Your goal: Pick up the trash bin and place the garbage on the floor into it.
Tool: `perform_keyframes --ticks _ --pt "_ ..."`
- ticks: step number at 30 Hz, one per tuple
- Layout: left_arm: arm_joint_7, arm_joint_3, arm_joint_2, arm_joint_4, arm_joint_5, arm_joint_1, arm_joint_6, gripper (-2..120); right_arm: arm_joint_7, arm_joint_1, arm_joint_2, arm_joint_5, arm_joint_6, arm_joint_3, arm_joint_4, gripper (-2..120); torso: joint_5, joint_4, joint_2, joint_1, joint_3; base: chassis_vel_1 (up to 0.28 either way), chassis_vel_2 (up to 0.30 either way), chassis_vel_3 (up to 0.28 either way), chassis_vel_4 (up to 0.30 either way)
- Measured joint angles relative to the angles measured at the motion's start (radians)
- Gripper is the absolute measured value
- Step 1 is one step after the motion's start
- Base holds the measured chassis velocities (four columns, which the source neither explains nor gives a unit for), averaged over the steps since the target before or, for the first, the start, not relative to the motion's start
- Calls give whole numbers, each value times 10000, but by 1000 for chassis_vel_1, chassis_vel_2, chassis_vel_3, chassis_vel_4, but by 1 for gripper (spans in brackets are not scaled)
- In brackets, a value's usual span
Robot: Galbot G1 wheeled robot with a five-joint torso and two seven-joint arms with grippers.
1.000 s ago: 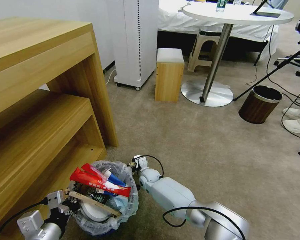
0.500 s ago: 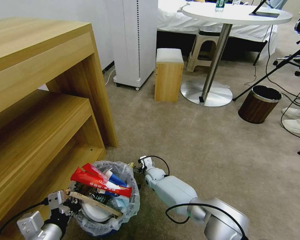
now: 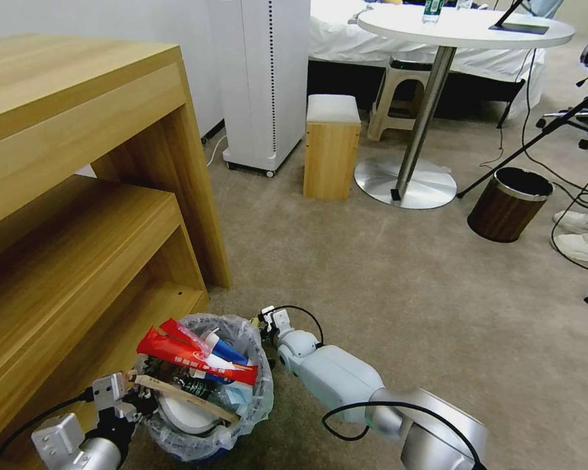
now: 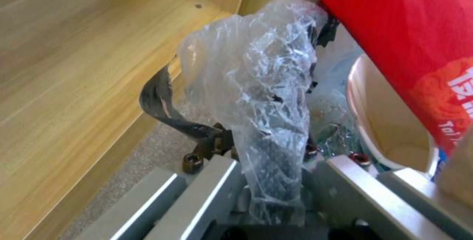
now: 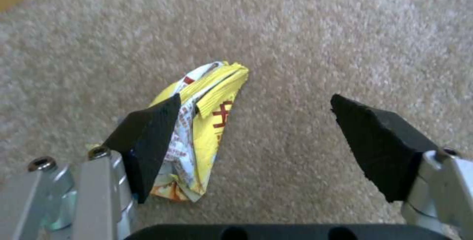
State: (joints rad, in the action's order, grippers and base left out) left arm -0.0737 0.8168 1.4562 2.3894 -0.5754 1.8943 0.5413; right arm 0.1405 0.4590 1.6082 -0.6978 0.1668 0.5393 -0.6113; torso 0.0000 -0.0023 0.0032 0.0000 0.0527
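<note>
Where the beige short-pile carpet [image 3: 398, 274] meets the foot of the light wooden shelf unit [image 3: 78, 196], the trash bin [image 3: 206, 391] stands near the robot at lower left, a small round bin lined with a crinkled translucent plastic bag [image 4: 266, 84]. It is stuffed: a glossy red packet [image 3: 196, 356] lies across the top, a flat wooden stick [image 3: 186, 395] slants below it, and a blue-and-white paper cup [image 3: 222, 346] pokes up behind.

From the left wrist, the bag's wrinkled film is seen bunched over the bin's rim and running down between the silver bars of the left gripper [image 4: 276, 181], which is pinched on that rim with the liner caught in its grip; the head camera shows it at the bin's near-left edge.

Just right of the bin, the right gripper [image 5: 251, 136] points down at the carpet. Its wrist camera reveals a crumpled yellow-and-white printed wrapper [image 5: 204, 129] lying flat there. The black wedge-shaped fingers [image 5: 147, 140] are spread wide, one overlapping the wrapper's edge, the other well apart over bare pile.
</note>
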Motion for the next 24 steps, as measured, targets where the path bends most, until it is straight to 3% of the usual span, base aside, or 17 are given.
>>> perform_keyframes --ticks 7,13,20,24 --pt "81 -30 134 105 131 95 -34 1 -418 -352 -3 -69 105 440 152 93 -2 0 0 0 0 0 0 0 0" --pt "87 -8 178 140 142 99 -62 1 -449 -264 -1 -10 97 648 -5 95 0 1 0 0 0 0 0 0 0" --pt "103 -49 274 216 223 150 -134 1 -417 -64 -1 221 295 710 126 94 0 0 0 0 -1 0 0 0 0" --pt "176 -109 338 345 305 237 -203 1 -400 119 0 578 263 712 318 80 0 0 0 0 -1 0 0 0 0"
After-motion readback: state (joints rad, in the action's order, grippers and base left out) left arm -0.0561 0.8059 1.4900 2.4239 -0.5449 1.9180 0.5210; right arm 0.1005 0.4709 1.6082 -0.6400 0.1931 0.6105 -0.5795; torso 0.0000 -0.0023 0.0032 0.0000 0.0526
